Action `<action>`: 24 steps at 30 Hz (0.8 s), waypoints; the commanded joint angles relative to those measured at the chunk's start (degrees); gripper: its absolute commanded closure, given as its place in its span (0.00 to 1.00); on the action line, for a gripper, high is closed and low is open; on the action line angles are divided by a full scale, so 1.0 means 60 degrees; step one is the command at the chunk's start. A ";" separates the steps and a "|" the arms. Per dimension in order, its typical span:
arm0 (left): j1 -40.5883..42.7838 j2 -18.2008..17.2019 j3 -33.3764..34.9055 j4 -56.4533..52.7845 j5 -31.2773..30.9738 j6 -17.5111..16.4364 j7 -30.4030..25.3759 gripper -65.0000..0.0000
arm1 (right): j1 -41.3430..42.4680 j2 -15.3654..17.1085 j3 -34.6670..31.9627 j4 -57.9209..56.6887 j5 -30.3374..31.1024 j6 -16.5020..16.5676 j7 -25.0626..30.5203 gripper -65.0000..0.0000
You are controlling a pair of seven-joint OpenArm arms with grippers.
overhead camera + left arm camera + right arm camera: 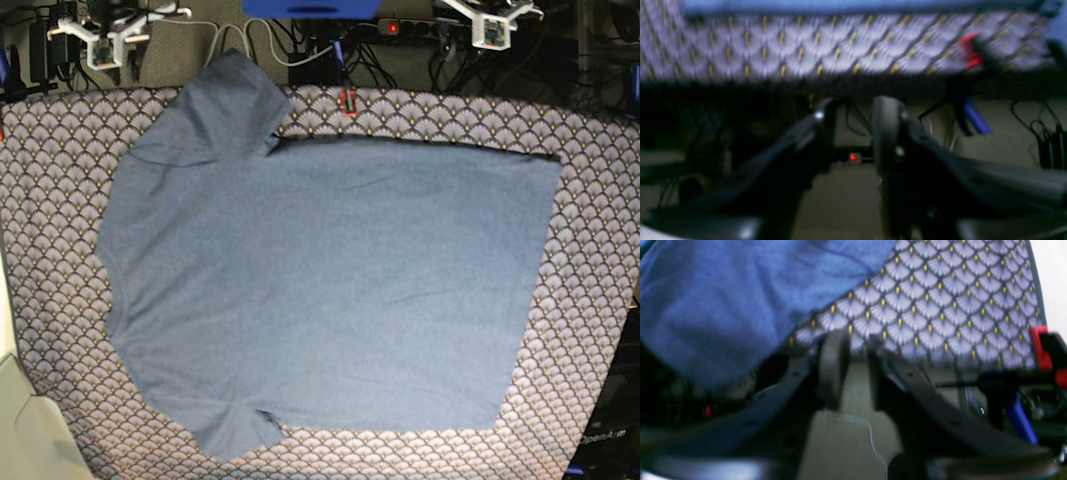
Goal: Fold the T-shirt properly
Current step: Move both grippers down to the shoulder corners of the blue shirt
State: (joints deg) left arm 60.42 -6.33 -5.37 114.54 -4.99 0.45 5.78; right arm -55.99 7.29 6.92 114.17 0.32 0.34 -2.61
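- Slate-blue T-shirt (330,290) lies spread flat across the centre of the fan-patterned cloth (600,200).
- Left gripper (853,113): fingers parted, empty.
- Right gripper (857,350): fingers parted, empty.

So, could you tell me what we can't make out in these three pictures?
- T-shirt: the underside is hidden in the base view, so no lettering shows.
- Left gripper: blurred in the left wrist view; the shirt there is a thin strip cut off by the top edge.
- Right gripper: soft focus; the sleeve runs off the frame.

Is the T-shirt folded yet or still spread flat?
Spread flat: the T-shirt lies open on the patterned cloth, both sleeves out, no fold made.
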 commanded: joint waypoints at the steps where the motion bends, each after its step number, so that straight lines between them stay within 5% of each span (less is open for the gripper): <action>1: 0.0047 -0.0052 -0.0124 0.0214 -0.0332 0.0035 -0.0399 0.64 | 0.0122 -0.0006 0.0027 0.0115 0.0013 0.0009 0.0281 0.68; 5: -0.0481 -0.0066 -0.0725 0.0170 -0.1695 0.0035 0.0040 0.64 | 0.0840 0.0009 -0.0149 0.0071 0.0760 0.0009 0.0076 0.57; 13: -0.2561 -0.0008 -0.2468 -0.0006 -0.3849 -0.0038 0.3835 0.64 | 0.2232 0.0009 -0.0120 -0.0135 0.3354 0.1299 -0.3352 0.54; 18: -0.3397 0.0007 -0.3333 -0.0065 -0.4435 -0.0038 0.5066 0.63 | 0.2305 0.0009 -0.0120 -0.0310 0.3852 0.1270 -0.3382 0.54; 24: -0.3953 -0.0008 -0.4036 -0.0475 -0.4435 -0.0053 0.5432 0.63 | 0.2364 -0.0006 0.0246 -0.0369 0.3852 0.1270 -0.3425 0.54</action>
State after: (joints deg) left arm 36.49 -5.85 -29.08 110.93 -31.48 0.19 39.33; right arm -41.60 6.85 8.08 111.24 22.98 7.86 -24.25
